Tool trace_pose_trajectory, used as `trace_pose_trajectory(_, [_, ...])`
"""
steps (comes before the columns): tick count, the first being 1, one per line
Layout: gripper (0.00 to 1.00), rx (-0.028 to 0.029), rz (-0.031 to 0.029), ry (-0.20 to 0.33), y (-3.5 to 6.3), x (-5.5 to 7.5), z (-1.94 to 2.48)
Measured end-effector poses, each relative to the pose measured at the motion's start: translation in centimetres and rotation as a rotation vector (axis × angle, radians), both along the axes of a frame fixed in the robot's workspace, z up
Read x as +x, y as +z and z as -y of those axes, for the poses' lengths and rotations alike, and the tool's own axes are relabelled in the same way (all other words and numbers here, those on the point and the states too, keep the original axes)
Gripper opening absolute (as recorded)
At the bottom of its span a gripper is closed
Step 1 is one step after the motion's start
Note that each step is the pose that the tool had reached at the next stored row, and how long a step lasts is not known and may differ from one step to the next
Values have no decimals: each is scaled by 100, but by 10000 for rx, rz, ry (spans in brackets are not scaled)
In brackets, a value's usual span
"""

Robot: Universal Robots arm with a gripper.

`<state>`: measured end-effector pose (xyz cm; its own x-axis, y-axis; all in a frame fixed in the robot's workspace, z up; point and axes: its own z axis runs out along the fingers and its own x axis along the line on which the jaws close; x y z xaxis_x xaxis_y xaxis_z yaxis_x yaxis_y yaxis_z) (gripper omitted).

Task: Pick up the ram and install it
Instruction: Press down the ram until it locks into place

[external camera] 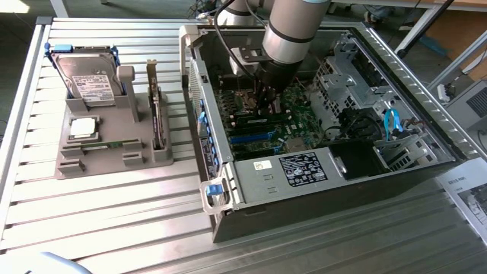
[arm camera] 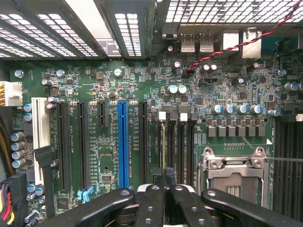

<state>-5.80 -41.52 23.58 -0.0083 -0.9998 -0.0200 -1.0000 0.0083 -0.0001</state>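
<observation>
Gripper [external camera: 266, 107] first: hung from the arm [external camera: 293, 34] deep inside the open case [external camera: 343, 197], low over the motherboard [arm camera: 109, 94], fingers pressed together. In the wrist view, closed gripper [arm camera: 163, 177] pointed straight along the bank of memory slots [arm camera: 182, 142], between the blue slot [arm camera: 123, 142] and the bare socket [arm camera: 234, 172]. Saw the ram [arm camera: 163, 142] edge-on, as a slim pale line over the memory slot nearest the blue one, running from just ahead of the fingertips toward that slot's white end clip. Could not tell whether pinched between the fingers or already sitting in the slot, nor whether pushed fully home. Left the other memory slots beside it dark and unfilled. Outside the case, toward the exterior view's left, found a grey holder [external camera: 99, 165] on the slatted table [external camera: 114, 217], well apart from the gripper. Carried there: a hard drive [external camera: 90, 77] propped upright at the far end, a silver processor [external camera: 82, 128] lying flat below it, and a card [external camera: 156, 108] standing on edge on the side nearer the case. Noted also a slim green strip [external camera: 101, 146] lying flat just in front of the processor, too small to name with certainty.
</observation>
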Motion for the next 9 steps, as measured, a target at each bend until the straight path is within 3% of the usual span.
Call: trace_pose_trajectory(9, [10,0,1,0,-9,0,5])
